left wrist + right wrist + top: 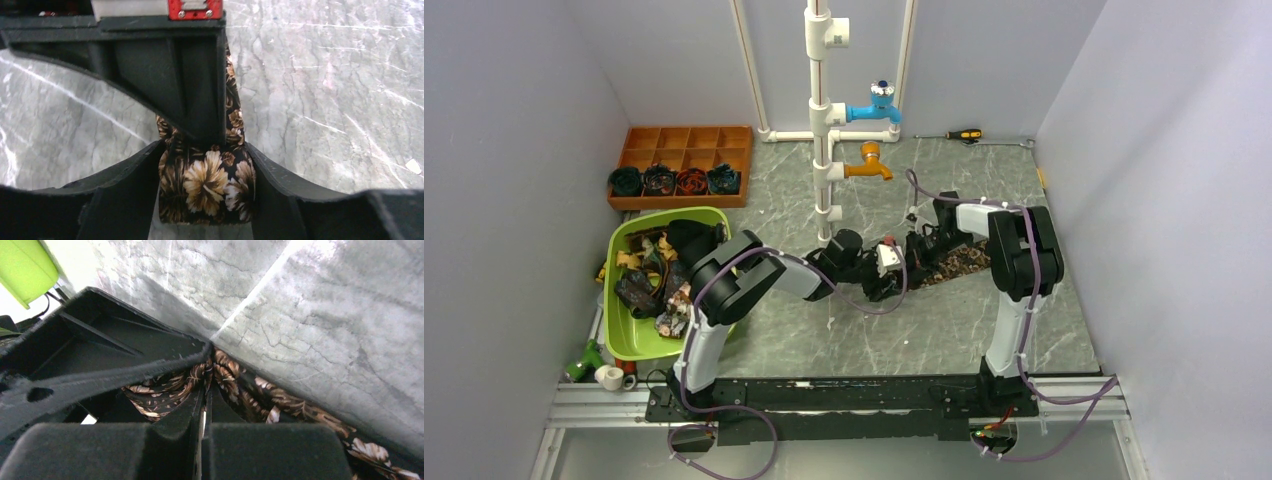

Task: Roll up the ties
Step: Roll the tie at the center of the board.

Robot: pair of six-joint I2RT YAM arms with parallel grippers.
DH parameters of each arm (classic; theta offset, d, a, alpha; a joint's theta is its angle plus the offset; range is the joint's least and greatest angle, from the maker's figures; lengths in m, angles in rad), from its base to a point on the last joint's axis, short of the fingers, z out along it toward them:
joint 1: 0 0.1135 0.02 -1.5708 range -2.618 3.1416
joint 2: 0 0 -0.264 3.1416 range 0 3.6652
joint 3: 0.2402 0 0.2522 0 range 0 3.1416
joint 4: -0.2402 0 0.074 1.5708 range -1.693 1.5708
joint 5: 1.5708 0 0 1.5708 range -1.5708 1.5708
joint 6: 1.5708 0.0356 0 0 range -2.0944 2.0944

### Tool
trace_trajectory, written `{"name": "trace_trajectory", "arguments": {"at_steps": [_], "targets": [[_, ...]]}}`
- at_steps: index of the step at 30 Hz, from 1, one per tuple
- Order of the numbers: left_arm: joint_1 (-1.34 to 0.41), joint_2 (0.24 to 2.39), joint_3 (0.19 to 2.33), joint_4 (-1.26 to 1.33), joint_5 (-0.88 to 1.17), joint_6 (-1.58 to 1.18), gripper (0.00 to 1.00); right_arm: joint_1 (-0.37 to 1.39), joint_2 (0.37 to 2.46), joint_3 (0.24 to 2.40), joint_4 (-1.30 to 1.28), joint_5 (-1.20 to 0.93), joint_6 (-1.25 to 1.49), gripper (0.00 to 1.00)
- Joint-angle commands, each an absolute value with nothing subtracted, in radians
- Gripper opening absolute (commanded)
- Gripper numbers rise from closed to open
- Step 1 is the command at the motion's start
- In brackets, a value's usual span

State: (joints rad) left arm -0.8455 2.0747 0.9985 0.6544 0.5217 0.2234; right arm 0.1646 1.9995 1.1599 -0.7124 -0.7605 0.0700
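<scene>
A dark tie (959,262) with a brown and tan flower pattern lies as a strip on the grey marble table, right of centre. My left gripper (886,285) and right gripper (916,250) meet at its left end. In the left wrist view the left gripper (202,152) has a finger on each side of the folded tie end (210,185) and is closing on it. In the right wrist view the right gripper (206,385) is shut, with the tie (280,400) pinched at its tips. The rest of the strip trails off to the right.
A green basin (664,217) at the left holds several loose ties (649,275). A brown compartment tray (686,140) at the back left holds several rolled ties (674,181). A white pipe stand (821,130) with a blue tap (874,105) and an orange tap (869,165) rises behind the grippers. A screwdriver (964,134) lies at the back.
</scene>
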Motion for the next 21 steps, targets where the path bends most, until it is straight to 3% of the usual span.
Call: {"name": "trace_trajectory", "arguments": {"at_steps": [1, 5, 7, 10, 12, 17, 21], "targets": [[-0.857, 2.129, 1.030, 0.607, 0.558, 0.273, 0.55, 0.178, 2.069, 1.145, -0.641, -0.531, -0.027, 0.00], [-0.856, 2.105, 1.003, 0.529, 0.565, 0.275, 0.30, 0.178, 2.029, 1.148, -0.649, -0.608, -0.024, 0.01], [-0.856, 2.080, 0.973, 0.490, 0.554, 0.259, 0.22, 0.175, 1.973, 1.137, -0.641, -0.640, -0.023, 0.15], [-0.856, 2.058, 0.952, 0.426, 0.518, 0.215, 0.20, 0.164, 1.867, 1.123, -0.635, -0.694, -0.021, 0.35], [-0.858, 2.057, 0.950, 0.391, 0.491, 0.191, 0.20, 0.157, 1.824, 1.115, -0.636, -0.726, -0.016, 0.43], [-0.862, 2.069, 0.978, 0.327, 0.450, 0.175, 0.22, 0.167, 1.784, 1.076, -0.603, -0.845, 0.047, 0.54], [-0.862, 2.079, 1.011, 0.287, 0.433, 0.171, 0.24, 0.192, 1.815, 1.070, -0.597, -0.881, 0.061, 0.54]]}}
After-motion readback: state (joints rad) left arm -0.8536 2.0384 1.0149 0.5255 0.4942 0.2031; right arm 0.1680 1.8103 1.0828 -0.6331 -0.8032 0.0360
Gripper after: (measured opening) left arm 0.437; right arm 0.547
